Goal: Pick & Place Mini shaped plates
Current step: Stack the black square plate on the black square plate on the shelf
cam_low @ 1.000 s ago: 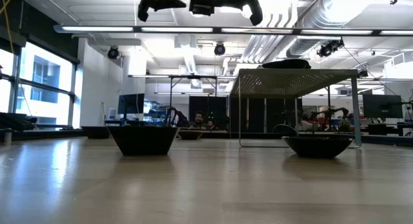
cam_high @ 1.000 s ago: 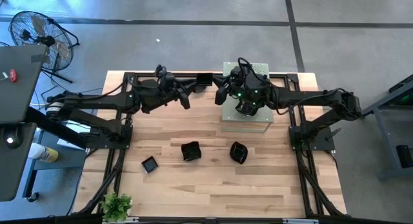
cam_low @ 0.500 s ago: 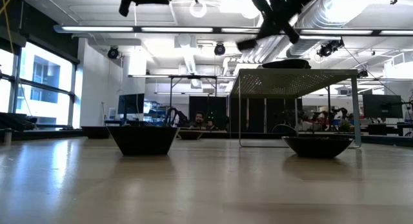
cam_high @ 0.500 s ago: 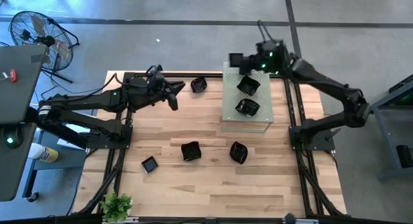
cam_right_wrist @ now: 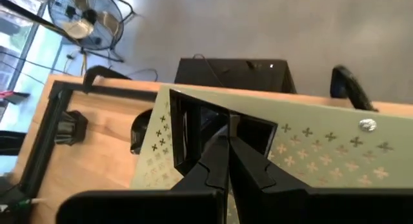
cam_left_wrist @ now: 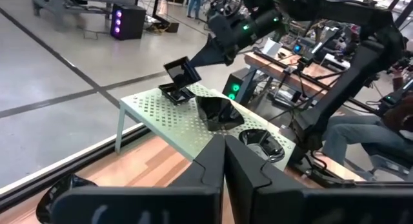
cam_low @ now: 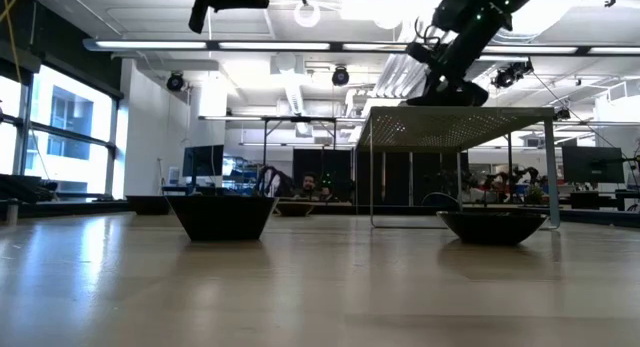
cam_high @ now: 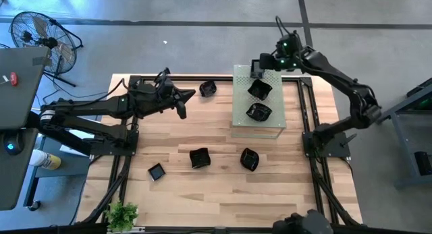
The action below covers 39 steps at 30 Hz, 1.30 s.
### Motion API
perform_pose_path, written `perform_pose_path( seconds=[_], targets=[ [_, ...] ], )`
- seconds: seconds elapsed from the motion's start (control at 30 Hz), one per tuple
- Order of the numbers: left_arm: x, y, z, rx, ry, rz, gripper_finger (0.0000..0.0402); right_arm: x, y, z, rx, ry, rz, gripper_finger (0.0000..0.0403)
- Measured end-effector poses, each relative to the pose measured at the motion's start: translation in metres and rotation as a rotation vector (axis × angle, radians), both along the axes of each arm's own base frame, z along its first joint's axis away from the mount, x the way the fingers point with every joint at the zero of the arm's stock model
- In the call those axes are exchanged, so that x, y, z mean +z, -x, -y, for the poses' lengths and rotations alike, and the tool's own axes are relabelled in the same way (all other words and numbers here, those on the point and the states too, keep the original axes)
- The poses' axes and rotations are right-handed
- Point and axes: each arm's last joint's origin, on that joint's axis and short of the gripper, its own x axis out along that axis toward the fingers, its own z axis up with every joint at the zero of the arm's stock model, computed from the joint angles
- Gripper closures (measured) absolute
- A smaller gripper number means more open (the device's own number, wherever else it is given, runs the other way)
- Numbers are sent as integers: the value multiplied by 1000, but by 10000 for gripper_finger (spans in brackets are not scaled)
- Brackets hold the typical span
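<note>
My right gripper is shut on a square black mini plate at the middle of the far edge of the pale green perforated board. That board stands on legs at the table's far right. Three more black plates rest on it. Other plates sit on the wooden table: one near the far edge and three nearer the front. My left gripper hovers shut and empty, left of the far plate. My right gripper pinches one side's rim of the square plate between its two fingers, about midway along that side. The fingers slant down from the far right. The plate sits tilted, low over another square plate at the middle of the board's far edge; I cannot tell whether it touches that plate.
Black frame rails run along the table's left, right and far sides. A small green plant stands at the near left corner. Bare wood lies between the board and the front plates.
My right gripper has gone from just left of the board toward the far edge with the square plate, then come down at the middle of that edge. My left gripper has drawn back toward the table's left, away from the far plate, and shut.
</note>
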Motion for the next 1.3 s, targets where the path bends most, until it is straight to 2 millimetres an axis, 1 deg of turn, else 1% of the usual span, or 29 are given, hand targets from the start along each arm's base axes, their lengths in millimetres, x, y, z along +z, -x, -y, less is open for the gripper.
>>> perform_pose_path(
  seconds=[0.2,0.4,0.47,0.67,0.8,0.9,1.03,1.1,1.13,1.23,1.3],
  targets=[
    [0,0,0,0,1,-5,400,-15,-6,8,-16,-63,-28,400],
    [-1,0,0,-1,1,-5,401,-16,-3,12,-42,-62,-33,394],
    [-1,0,0,-5,2,-5,401,-16,-1,12,-42,-67,-27,382],
    [-1,0,1,-22,4,-5,401,-16,-2,11,-8,-77,-9,329],
    [-1,0,1,-24,5,-14,401,-9,0,7,25,-51,-1,315],
    [-2,0,1,-49,9,-23,401,0,4,1,86,8,-5,326],
    [-3,-1,2,-75,10,-29,401,5,6,-1,127,71,-30,369],
    [-3,-1,2,-75,8,-30,401,4,5,3,124,114,-67,392],
    [-3,-1,2,-76,6,-30,401,3,4,6,126,141,-72,397],
    [-3,-1,2,-76,4,-29,401,-4,-3,15,134,164,-83,393],
    [-3,-1,2,-74,4,-31,401,-12,-6,21,130,166,-120,394]
  ],
)
